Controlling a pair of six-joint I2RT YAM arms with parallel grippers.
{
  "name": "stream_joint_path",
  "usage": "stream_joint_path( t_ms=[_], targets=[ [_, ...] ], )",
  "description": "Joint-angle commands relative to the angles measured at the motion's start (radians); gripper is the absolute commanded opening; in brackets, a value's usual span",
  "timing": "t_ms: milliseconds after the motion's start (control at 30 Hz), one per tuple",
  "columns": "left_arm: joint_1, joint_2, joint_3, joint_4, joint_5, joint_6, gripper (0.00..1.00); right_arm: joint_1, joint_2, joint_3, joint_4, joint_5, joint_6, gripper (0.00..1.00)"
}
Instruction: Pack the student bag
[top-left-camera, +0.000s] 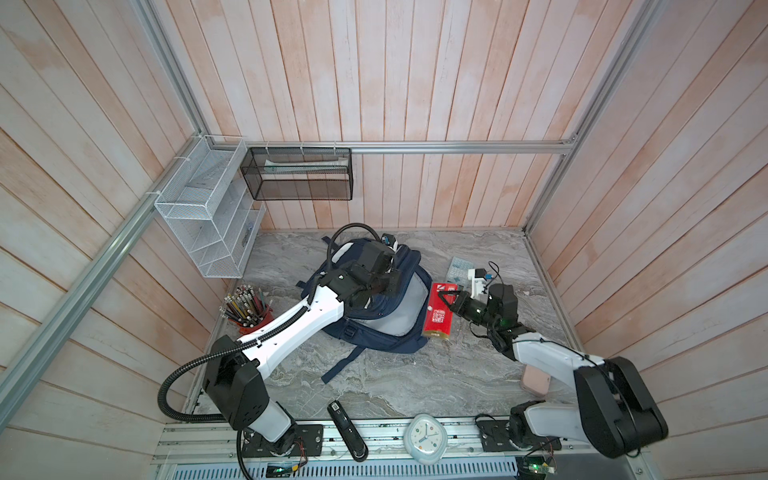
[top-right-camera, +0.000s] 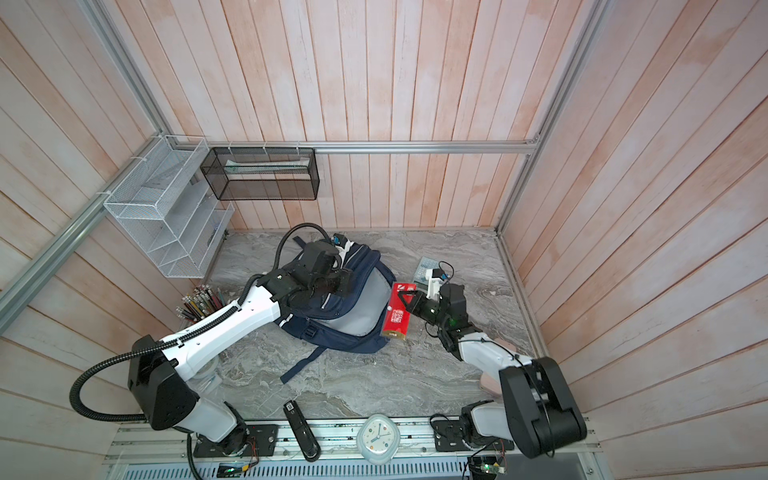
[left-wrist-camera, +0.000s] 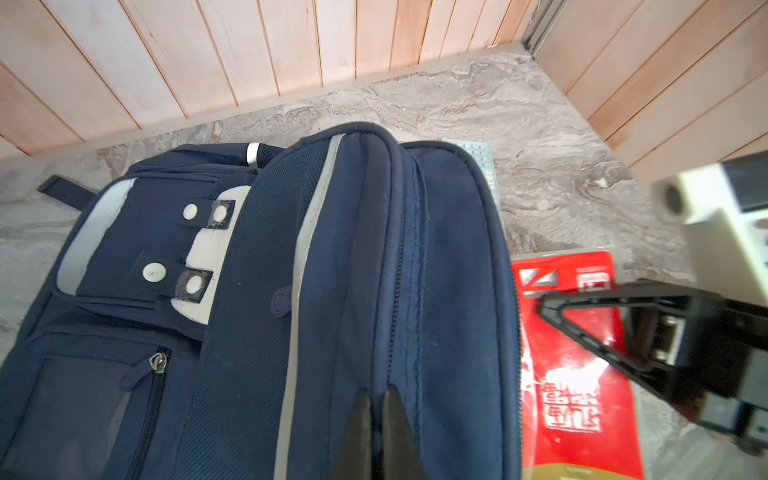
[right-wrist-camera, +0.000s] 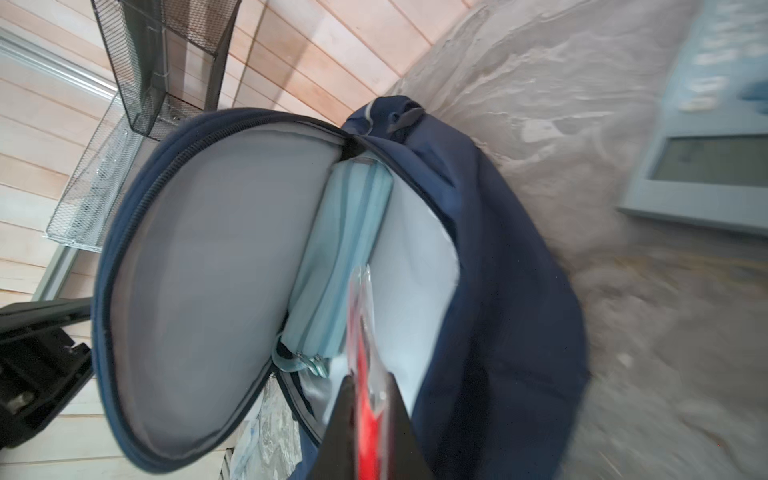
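The student bag (top-left-camera: 386, 340) (top-right-camera: 345, 336), a navy backpack, lies mid-table with its main compartment unzipped and grey lining showing. My left gripper (top-left-camera: 392, 284) (top-right-camera: 343, 282) (left-wrist-camera: 376, 395) is shut on the zipper edge of the bag's (left-wrist-camera: 449, 270) upper flap and holds it up. My right gripper (top-left-camera: 440, 295) (top-right-camera: 401, 296) (right-wrist-camera: 370, 376) is shut on a red foil packet (top-left-camera: 436, 320) (top-right-camera: 397, 320) (left-wrist-camera: 573, 374) (right-wrist-camera: 360, 353), which hangs just outside the opening on the bag's right. A light-blue pouch (right-wrist-camera: 345, 249) lies inside the bag (right-wrist-camera: 498, 291).
A calculator (top-left-camera: 457, 268) lies behind the right gripper. A cup of pencils (top-left-camera: 247, 309) stands at the left edge. A black stapler (top-left-camera: 347, 430) and a clock (top-left-camera: 424, 438) sit at the front, a pink object (top-left-camera: 536, 380) under the right arm. Wire racks (top-left-camera: 208, 208) hang back left.
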Motion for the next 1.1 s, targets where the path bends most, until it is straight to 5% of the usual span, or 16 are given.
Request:
stream_joint_path(
  t_ms=[0, 267, 400, 433, 500, 600, 900, 1067],
  targets=[
    [0.04, -0.033, 0.011, 0.105, 0.161, -0.026, 0.0, 0.105, 0.141, 0.165, 0.099, 0.016, -0.021, 0.0],
    [0.061, -0.016, 0.047, 0.102, 0.189, -0.034, 0.0, 0.208, 0.619, 0.507, 0.342, 0.119, 0.214, 0.0],
    [0.061, -0.007, 0.03, 0.117, 0.224, -0.06, 0.0, 0.271, 0.721, 0.619, 0.386, 0.215, 0.243, 0.0],
    [0.062, -0.012, 0.013, 0.133, 0.228, -0.07, 0.0, 0.279, 0.733, 0.637, 0.369, 0.214, 0.239, 0.05],
    [0.061, -0.015, -0.045, 0.177, 0.243, -0.098, 0.0, 0.28, 0.738, 0.627, 0.37, 0.187, 0.241, 0.36],
    [0.062, 0.007, -0.117, 0.228, 0.251, -0.12, 0.0, 0.257, 0.671, 0.516, 0.324, 0.201, 0.219, 0.53],
    [0.061, 0.078, -0.205, 0.327, 0.278, -0.161, 0.0, 0.151, 0.494, 0.357, -0.033, 0.062, 0.06, 0.74],
    [0.059, 0.061, -0.216, 0.34, 0.298, -0.182, 0.0, 0.15, 0.519, 0.376, -0.087, -0.007, 0.066, 0.76]
  ],
)
